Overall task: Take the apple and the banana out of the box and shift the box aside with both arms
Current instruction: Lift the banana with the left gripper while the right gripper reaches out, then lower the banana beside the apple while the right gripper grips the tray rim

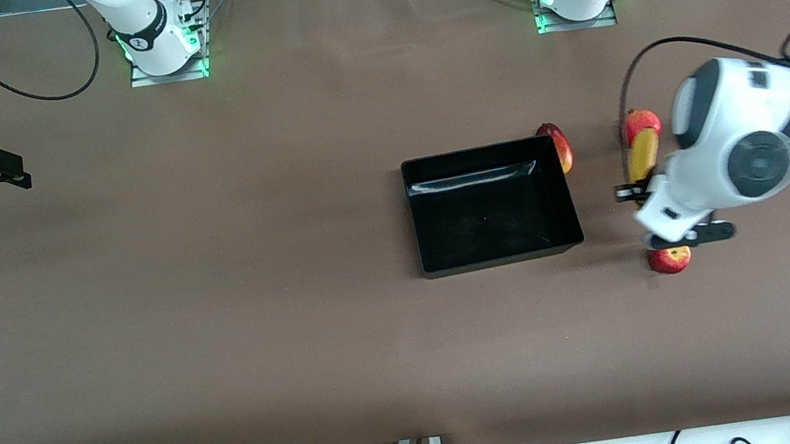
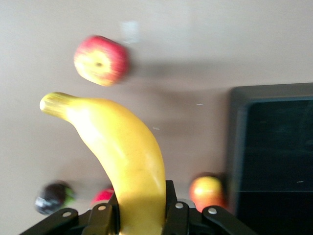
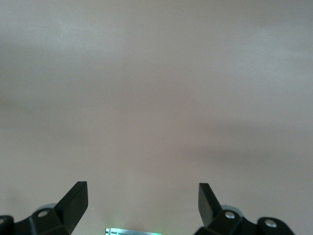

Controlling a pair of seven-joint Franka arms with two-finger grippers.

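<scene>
Step in hand: setting the long curved yellow banana (image 2: 124, 161) down on the brown tabletop (image 1: 216, 280), clear of the box.
Left hand (image 2: 142, 205): clamped on the banana's lower part, up in the air over bare tabletop toward the left arm's end, between the two red fruits there.
Right hand (image 3: 142, 203): fingers spread wide, gripping nothing, waiting over bare tabletop at the right arm's end.
Glossy black rectangular shallow box (image 1: 490, 204): on the tabletop near the middle, holding no fruit.
Small round red apple with yellowish streaks (image 1: 670, 259): on the tabletop outside the box, nearer the front camera than the left hand, dimpled top showing in the left wrist view.
Banana's long axis: in the front view, running from the left hand away from the front camera toward the robots' bases; curved, stem end free and pointing out past the fingers.
Doing it well: lower until the curve rests on the tabletop, then release; keep off the apple and off the elongated red-yellow mango (image 1: 557, 146) touching the box's wall; probably leave room beside the box for both hands to grip it.
</scene>
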